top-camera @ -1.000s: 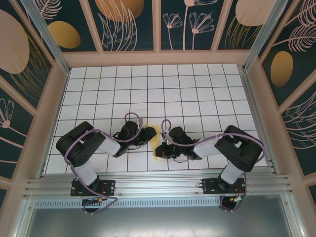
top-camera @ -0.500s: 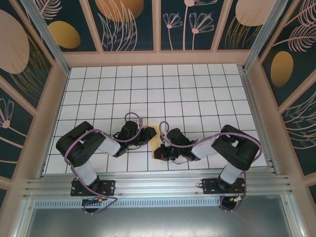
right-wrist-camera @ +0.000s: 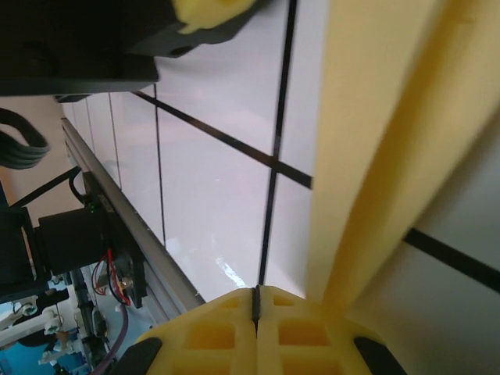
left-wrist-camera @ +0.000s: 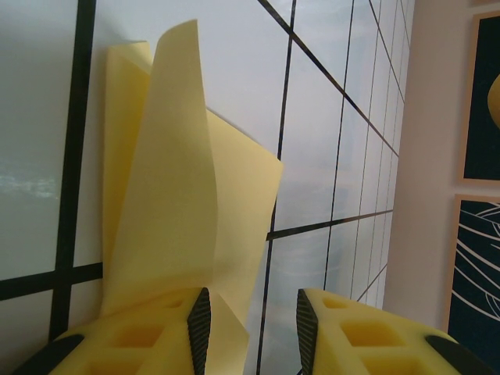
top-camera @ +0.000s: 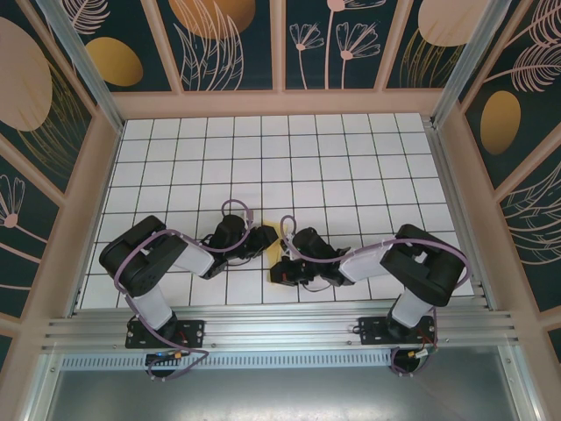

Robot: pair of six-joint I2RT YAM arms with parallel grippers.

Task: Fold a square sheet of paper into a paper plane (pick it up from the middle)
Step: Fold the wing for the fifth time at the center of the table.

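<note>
The pale-yellow sheet of paper (top-camera: 274, 248) lies on the white grid table between the two grippers, folded lengthwise into a narrow paper-plane shape. In the left wrist view its flaps (left-wrist-camera: 176, 180) stand up from the table, and its near end rests against my left finger's pad (left-wrist-camera: 199, 328). My left gripper (left-wrist-camera: 251, 328) (top-camera: 266, 235) is open, with a clear gap between the jaws. My right gripper (right-wrist-camera: 255, 301) (top-camera: 277, 273) is shut with nothing between its pads. It sits low at the paper's near end, and the folded strip (right-wrist-camera: 391, 156) runs past its right finger.
Black grid lines cross the white table (top-camera: 351, 167). The metal rail at the table's near edge (right-wrist-camera: 117, 211) lies close to the right gripper. The left gripper's yellow finger (right-wrist-camera: 211, 12) shows at the top of the right wrist view. Pink walls enclose the table.
My right gripper has slid a little to the left over the paper's near end, covering more of it. The left arm has stayed still.
</note>
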